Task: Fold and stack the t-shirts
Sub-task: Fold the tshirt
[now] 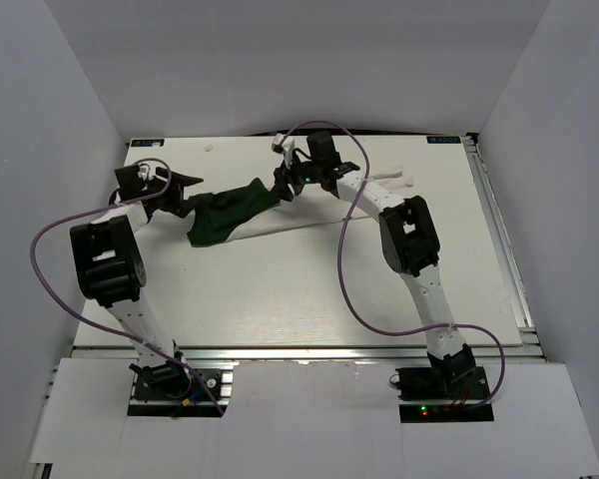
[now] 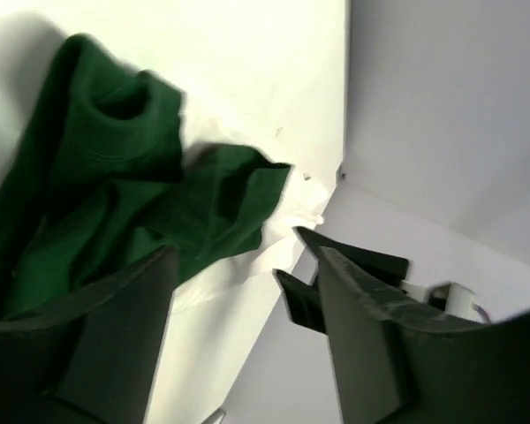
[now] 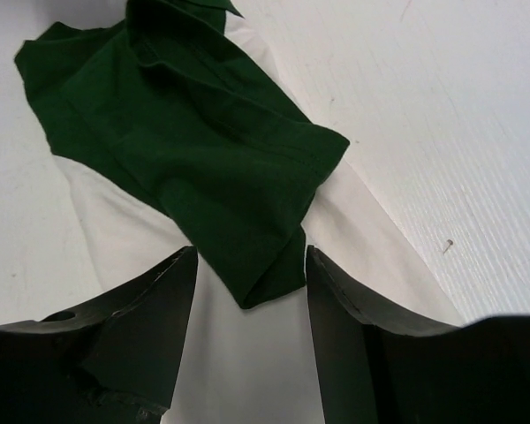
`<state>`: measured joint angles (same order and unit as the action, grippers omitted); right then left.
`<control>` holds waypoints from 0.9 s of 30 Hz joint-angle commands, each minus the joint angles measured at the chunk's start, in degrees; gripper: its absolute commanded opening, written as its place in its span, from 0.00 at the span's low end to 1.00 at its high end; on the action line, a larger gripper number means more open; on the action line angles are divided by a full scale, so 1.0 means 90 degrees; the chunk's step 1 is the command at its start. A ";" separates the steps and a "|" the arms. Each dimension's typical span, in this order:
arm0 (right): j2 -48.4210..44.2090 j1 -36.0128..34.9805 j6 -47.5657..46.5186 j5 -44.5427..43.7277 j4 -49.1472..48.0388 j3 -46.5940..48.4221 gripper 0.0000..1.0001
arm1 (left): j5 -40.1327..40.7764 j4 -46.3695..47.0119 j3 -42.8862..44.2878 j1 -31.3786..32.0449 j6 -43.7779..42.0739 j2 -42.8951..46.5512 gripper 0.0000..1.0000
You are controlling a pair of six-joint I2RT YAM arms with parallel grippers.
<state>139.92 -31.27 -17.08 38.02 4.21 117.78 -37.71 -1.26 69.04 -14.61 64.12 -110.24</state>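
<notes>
A crumpled dark green t-shirt [image 1: 225,212] lies at the back left of the table, partly over a spread white t-shirt [image 1: 280,225] that runs off to the right. My left gripper [image 1: 192,182] is open and empty at the green shirt's left end; the shirt [image 2: 115,194] fills the left of its view, with the white shirt [image 2: 238,274] below. My right gripper [image 1: 283,186] is open over the green shirt's right end. In the right wrist view a folded green tip [image 3: 265,265] lies between the open fingers [image 3: 132,336], resting on the white shirt [image 3: 247,371].
White enclosure walls [image 1: 70,120] close in the table at the left, back and right. A metal rail [image 1: 509,269] runs along the right edge. Purple cables [image 1: 354,289] loop over the table from both arms. The right arm's gripper shows in the left wrist view [image 2: 353,265].
</notes>
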 commanded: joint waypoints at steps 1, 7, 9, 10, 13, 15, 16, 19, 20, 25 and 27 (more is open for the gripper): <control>0.0069 -0.0061 0.0306 -0.0289 -0.0389 0.0312 0.58 | 0.0138 0.0442 -0.0131 -0.0144 0.0005 0.0929 0.73; 0.0283 -0.0168 0.0481 -0.0308 -0.0595 0.0506 0.52 | -0.0769 0.0998 -0.0657 -0.0086 -0.0239 0.1213 0.36; 0.0391 -0.0169 0.0531 -0.0396 -0.0594 0.0585 0.52 | -0.1208 0.1135 -0.0727 -0.0027 -0.0366 0.1184 0.33; 0.0420 -0.0178 0.0579 -0.0406 -0.0623 0.0586 0.52 | -0.1394 0.1116 -0.0727 0.0060 -0.0540 0.1184 0.33; 0.0469 -0.0198 0.0628 -0.0445 -0.0663 0.0595 0.53 | -0.1571 0.1019 -0.0688 0.0314 -0.0746 0.1009 0.38; 0.0528 -0.0227 0.0628 -0.0591 -0.0663 0.0615 0.53 | -0.1659 0.0951 -0.0649 0.0528 -0.0786 0.0775 0.38; 0.0576 -0.0237 0.0628 -0.0650 -0.0663 0.0625 0.53 | -0.1611 0.0902 -0.0630 0.0588 -0.0873 0.0706 0.38; 0.0645 -0.0266 0.0609 -0.0816 -0.0673 0.0625 0.51 | -0.1494 0.0794 -0.0513 0.0861 -0.0981 0.0453 0.37; 0.0645 -0.0295 0.0619 -0.0855 -0.0673 0.0615 0.49 | -0.1454 0.0755 -0.0454 0.0958 -0.1001 0.0394 0.36; 0.0684 -0.0334 0.0512 -0.1080 -0.0643 0.0625 0.37 | -0.1289 0.0501 -0.0161 0.1154 -0.1157 -0.0133 0.35; 0.0684 -0.0325 0.0463 -0.1099 -0.0585 0.0586 0.34 | -0.1113 0.0413 -0.0034 0.1155 -0.1226 -0.0290 0.34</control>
<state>145.77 -33.89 -12.47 29.54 0.23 120.88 -49.28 3.95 65.87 -4.10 55.31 -112.20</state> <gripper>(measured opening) 0.350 0.346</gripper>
